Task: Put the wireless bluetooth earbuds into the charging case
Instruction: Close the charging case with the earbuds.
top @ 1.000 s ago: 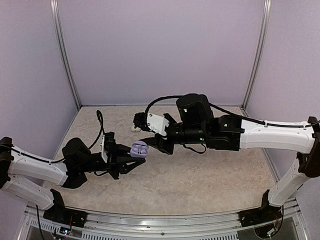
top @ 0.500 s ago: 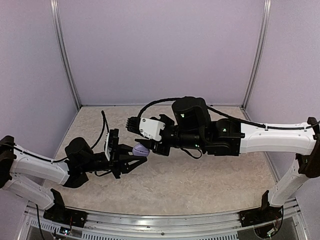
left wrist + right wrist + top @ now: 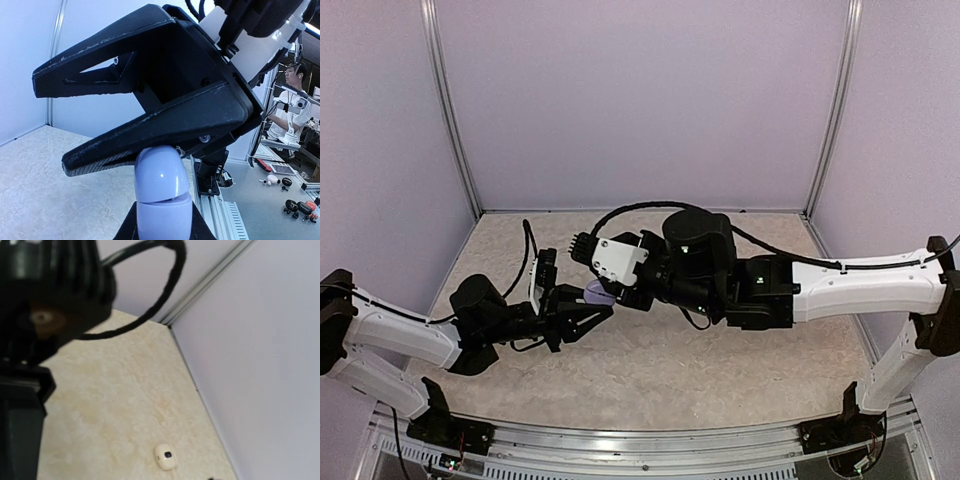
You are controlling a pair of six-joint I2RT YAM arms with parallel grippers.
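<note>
My left gripper [image 3: 588,308] is shut on the lower half of a lilac charging case [image 3: 597,292] and holds it upright above the table. In the left wrist view the case [image 3: 161,192] fills the bottom centre, its lid down with only a thin seam showing. My right gripper [image 3: 616,293] is directly over it. Its two black fingers [image 3: 150,137] are spread apart, and the lower one rests on the lid's top. No earbuds show on the table. The right wrist view looks past the case at the table.
A small cream pebble-shaped case [image 3: 165,456] with a dark spot lies on the beige table [image 3: 110,405] near the back left wall corner. Lilac walls enclose the table on three sides. A metal rail [image 3: 650,440] runs along the near edge.
My right gripper has turned a little but stayed at the case. The lid, open a second ago, is now nearly closed. My left gripper has shifted slightly while holding the case.
</note>
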